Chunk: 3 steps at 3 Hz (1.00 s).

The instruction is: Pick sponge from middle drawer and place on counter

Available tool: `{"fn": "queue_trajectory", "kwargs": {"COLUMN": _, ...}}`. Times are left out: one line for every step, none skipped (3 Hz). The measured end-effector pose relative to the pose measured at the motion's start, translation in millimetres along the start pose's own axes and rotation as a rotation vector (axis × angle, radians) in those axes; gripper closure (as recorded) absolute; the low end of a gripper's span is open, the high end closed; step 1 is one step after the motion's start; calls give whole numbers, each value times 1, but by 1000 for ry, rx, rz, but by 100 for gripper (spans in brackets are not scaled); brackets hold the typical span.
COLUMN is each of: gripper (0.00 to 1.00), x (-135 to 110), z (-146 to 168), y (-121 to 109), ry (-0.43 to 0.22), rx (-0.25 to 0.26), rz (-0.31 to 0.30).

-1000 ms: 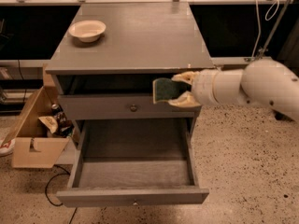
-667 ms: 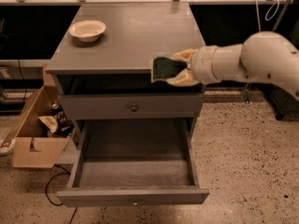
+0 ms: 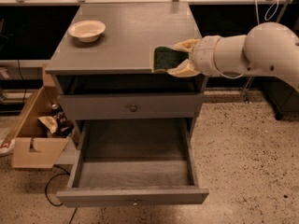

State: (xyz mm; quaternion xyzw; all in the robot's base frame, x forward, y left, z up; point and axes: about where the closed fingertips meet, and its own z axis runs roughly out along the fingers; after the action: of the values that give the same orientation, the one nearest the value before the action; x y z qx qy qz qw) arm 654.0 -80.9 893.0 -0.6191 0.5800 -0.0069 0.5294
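Observation:
My gripper (image 3: 174, 58) reaches in from the right and is shut on the sponge (image 3: 164, 59), whose dark green face points toward the camera with a yellow edge along its left side. The sponge hangs just above the front right part of the counter (image 3: 121, 36). The middle drawer (image 3: 133, 171) stands pulled wide open below, its grey plank floor bare, with a tiny knob (image 3: 135, 202) on its front. My white arm (image 3: 252, 50) stretches off to the right.
A cream bowl (image 3: 87, 30) stands at the counter's back left. A shut grey drawer front with a brass-coloured knob (image 3: 133, 108) is above the open drawer. A cardboard box (image 3: 35, 125) with items sits on the floor left of the cabinet.
My gripper has lifted the sponge from in front of the upper drawer front up to the level of the counter's front right edge.

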Motion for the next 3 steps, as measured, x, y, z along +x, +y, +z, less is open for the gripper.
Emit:
{"fn": "queue_trajectory", "kwargs": {"gripper": 100, "x": 4, "z": 7, "y": -14, "ry": -10, "rx": 53, "rz": 24}}
{"fn": "queue_trajectory", "kwargs": {"gripper": 100, "x": 18, "z": 30, "y": -70, "ry": 50, "rx": 155, "rz": 46}}
{"fn": "queue_trajectory", "kwargs": {"gripper": 100, "x": 33, "z": 48, "y": -111, "ry": 85, "rx": 192, "rz": 72}}
